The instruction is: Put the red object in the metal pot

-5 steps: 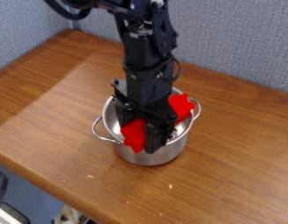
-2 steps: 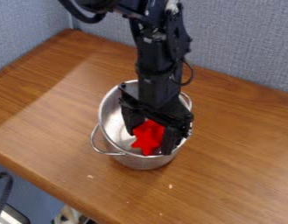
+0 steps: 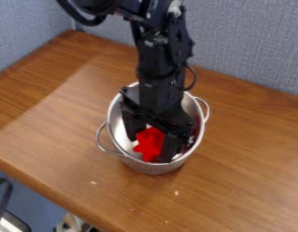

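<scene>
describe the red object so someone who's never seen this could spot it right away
Find the wooden table, then the shiny metal pot near its middle, under the black robot arm. Inside the pot, between the open jaws of the gripper, sits the red object, the only bright red thing in view.

No legible text anywhere.

Nothing readable on the metal pot [image 3: 120, 145], the red object [image 3: 150, 142], the black arm [image 3: 161, 54] or the wooden table [image 3: 54, 91] (no label, brand, number or sign at this small, soft resolution); likewise none on the grey wall [image 3: 235, 36] behind.
</scene>
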Tool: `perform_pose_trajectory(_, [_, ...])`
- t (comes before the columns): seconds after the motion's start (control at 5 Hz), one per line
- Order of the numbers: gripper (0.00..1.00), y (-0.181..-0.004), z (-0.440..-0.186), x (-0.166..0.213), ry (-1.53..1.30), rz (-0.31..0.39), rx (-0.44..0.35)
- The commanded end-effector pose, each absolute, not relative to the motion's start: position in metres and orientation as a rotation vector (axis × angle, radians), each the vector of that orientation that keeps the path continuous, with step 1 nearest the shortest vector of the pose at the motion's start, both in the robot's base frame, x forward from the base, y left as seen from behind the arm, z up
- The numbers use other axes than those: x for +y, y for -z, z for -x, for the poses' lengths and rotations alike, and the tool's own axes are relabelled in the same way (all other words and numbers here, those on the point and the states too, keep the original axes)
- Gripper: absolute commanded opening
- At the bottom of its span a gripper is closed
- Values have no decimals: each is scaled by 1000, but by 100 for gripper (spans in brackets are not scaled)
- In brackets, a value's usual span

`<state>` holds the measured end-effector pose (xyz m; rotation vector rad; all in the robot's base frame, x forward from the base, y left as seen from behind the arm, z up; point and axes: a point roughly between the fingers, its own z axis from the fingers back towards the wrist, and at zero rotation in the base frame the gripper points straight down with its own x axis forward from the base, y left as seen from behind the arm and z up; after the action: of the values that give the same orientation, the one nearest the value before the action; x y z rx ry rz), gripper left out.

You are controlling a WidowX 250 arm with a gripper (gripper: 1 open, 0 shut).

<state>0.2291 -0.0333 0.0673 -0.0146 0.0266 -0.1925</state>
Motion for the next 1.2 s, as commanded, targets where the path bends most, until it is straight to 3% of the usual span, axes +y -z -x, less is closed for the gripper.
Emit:
perform_pose_trajectory(0.0, [100,-67,-236,-35,236,3,12])
perform_pose_trajectory(1.0, [100,-47,-222,-18,408,-11,38])
